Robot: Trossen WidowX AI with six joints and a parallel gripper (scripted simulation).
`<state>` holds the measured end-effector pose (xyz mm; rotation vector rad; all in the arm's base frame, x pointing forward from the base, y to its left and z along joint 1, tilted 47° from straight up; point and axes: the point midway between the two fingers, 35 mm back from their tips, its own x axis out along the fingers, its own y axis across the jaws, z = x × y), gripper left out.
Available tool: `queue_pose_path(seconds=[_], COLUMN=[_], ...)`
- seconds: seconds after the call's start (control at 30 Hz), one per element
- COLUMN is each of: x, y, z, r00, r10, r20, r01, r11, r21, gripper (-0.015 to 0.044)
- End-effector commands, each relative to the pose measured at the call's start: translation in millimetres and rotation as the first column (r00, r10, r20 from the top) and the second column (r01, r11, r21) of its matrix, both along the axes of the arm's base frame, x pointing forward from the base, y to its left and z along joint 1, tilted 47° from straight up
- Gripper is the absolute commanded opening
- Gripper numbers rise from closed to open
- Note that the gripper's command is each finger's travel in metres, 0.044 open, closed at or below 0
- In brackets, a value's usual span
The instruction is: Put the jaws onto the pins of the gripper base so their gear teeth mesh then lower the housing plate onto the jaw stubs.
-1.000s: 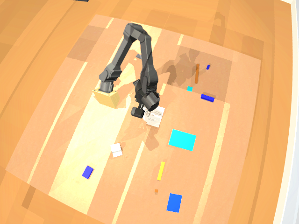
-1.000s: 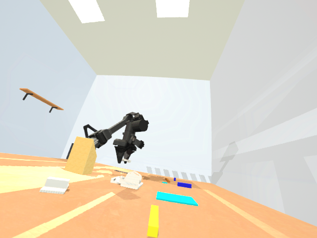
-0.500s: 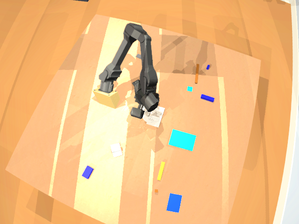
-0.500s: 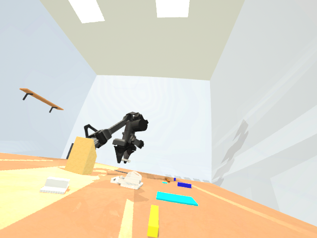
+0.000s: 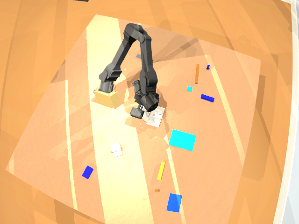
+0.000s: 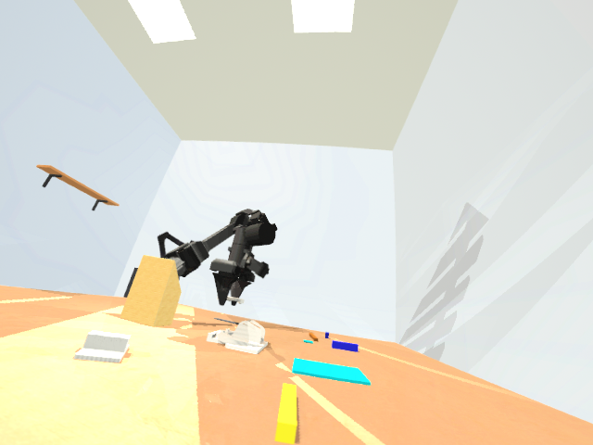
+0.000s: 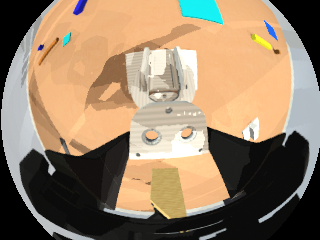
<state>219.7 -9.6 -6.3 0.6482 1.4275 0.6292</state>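
My gripper (image 6: 228, 302) (image 7: 167, 132) is shut on the white housing plate (image 7: 169, 118) (image 6: 236, 300), gripping it by its side edges. The plate has a rounded far edge and two round holes, and is held in the air above the table. Below and beyond it, the white gripper base (image 5: 155, 122) (image 6: 246, 348) (image 7: 190, 62) rests on the table. Two raised pale parts, apparently the jaws, stand side by side on it. The held plate hides the base's near end in the wrist view, so pins, stubs and gear mesh cannot be made out.
A white L-shaped stand (image 5: 116, 150) (image 6: 102, 347) (image 7: 251, 130) is to the side. A cyan slab (image 5: 182, 140) (image 6: 330, 371) lies beyond the base, and a yellow bar (image 5: 160, 171) (image 6: 286, 413) farther off. The tan arm block (image 5: 106, 98) (image 6: 152, 292) is behind.
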Motion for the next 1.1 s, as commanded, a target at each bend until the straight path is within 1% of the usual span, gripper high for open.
queue_pose_path(seconds=[0.0, 1.07], x=[0, 4], y=[-1, 34], z=[-1, -34], r00=[1.000, 1.000], r10=[0.002, 0.001], r20=[0.004, 0.004], r01=[-0.002, -0.001], r11=[1.000, 1.000], r21=[-0.004, -0.005], gripper=[0.0351, 0.0351])
